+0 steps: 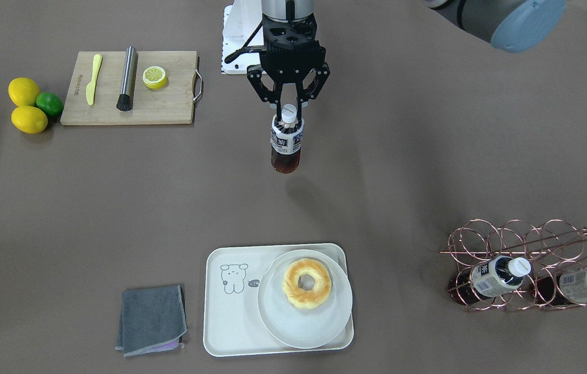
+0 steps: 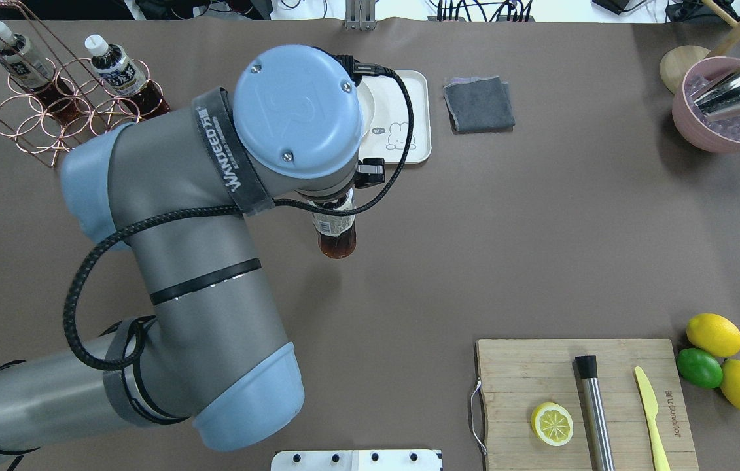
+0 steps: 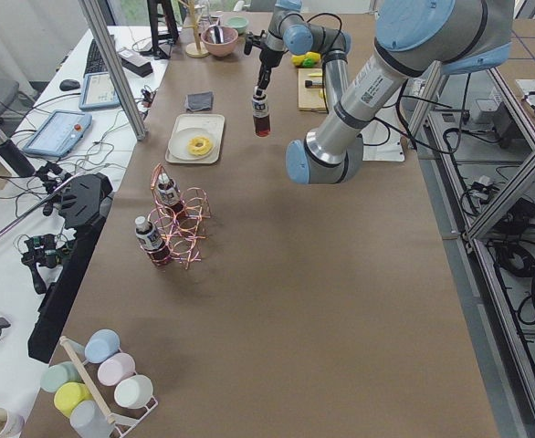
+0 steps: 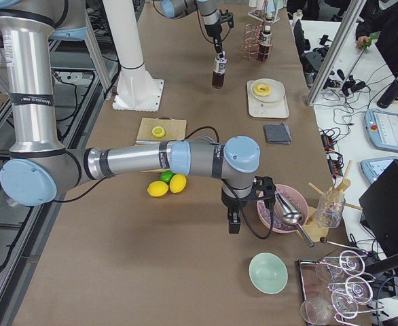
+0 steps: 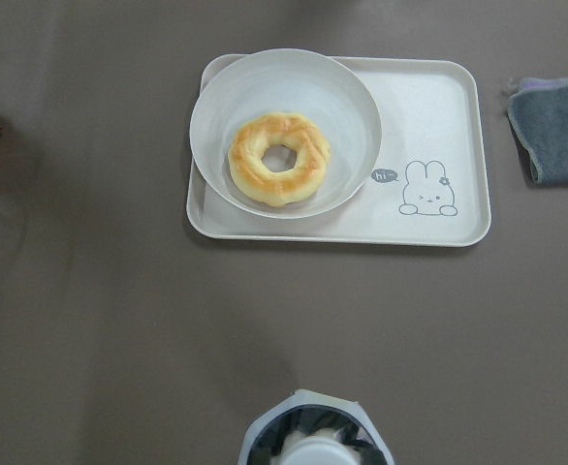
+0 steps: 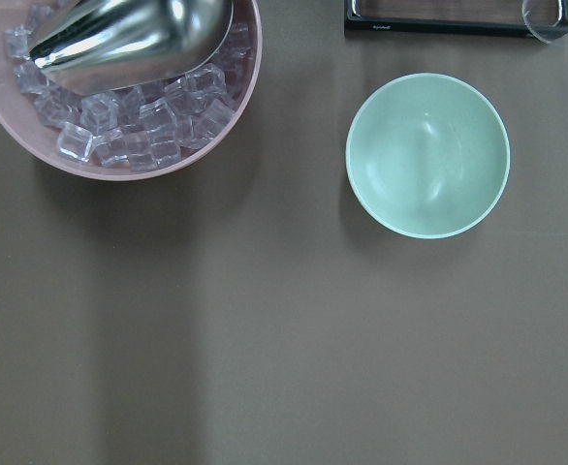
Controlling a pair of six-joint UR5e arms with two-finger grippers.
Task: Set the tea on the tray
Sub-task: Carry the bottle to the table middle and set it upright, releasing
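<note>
My left gripper is shut on the neck of the tea, a small bottle of dark drink with a white cap and a navy-and-white label. It holds the bottle upright above the table's middle, apart from the tray. The cap shows at the bottom of the left wrist view. The cream tray with the line-drawn animal lies at the table's far side and bears a round pale plate with a donut. Its part by the drawing is bare. My right gripper hangs by the pink bowl; it is open.
A copper wire rack holds two similar bottles. A grey cloth lies beside the tray. A cutting board bears a knife, a muddler and a lemon half. A pink ice bowl and a green bowl lie under my right wrist.
</note>
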